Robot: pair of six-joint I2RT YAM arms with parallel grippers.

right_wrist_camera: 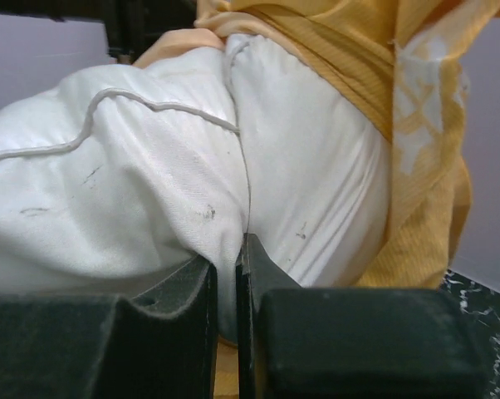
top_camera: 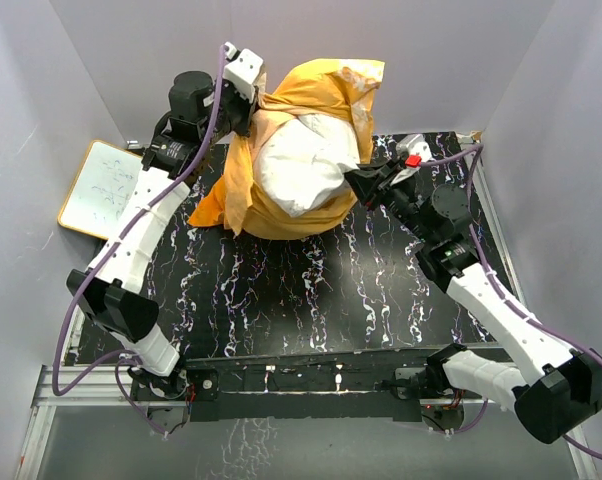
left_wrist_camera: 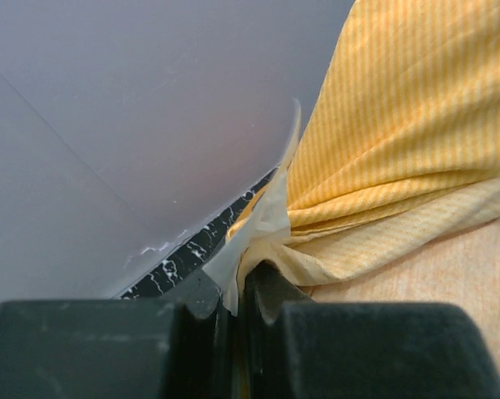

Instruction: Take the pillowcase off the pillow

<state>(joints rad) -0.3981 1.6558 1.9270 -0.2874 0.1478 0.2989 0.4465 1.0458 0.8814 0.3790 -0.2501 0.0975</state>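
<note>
Pillowcase (top_camera: 243,200) bunched in the upper centre of the overhead frame, orange cloth rolled back into a loose collar, a tail of it trailing toward lower left. Inside that collar, pillow (top_camera: 303,165): off-white, plump, bared across its top and front, wrapped at the back and underneath. Resting with its case on the black marbled table (top_camera: 311,290), close to the back wall.

At the collar's upper left, left gripper (left_wrist_camera: 235,293), clenched on a twisted fold of the orange fabric. In the wrist view, cloth gathered into pleats running down between the closed jaws. Held there, most likely, to draw the case away toward the frame's upper left.

At the pillow's right side, right gripper (right_wrist_camera: 236,264), pinched shut on a fold of the white cushion beside its piped seam, no orange between the fingers. Likely purpose: anchoring the stuffing so that the case slides off rather than dragging the whole bundle along.

Judged about halfway: opening stretched wide, far end not yet free. Opposing pulls called for next, with a risk of the thin pinch on the pillow slipping.

Off at the left edge, whiteboard (top_camera: 101,188), well apart from the bundle.
</note>
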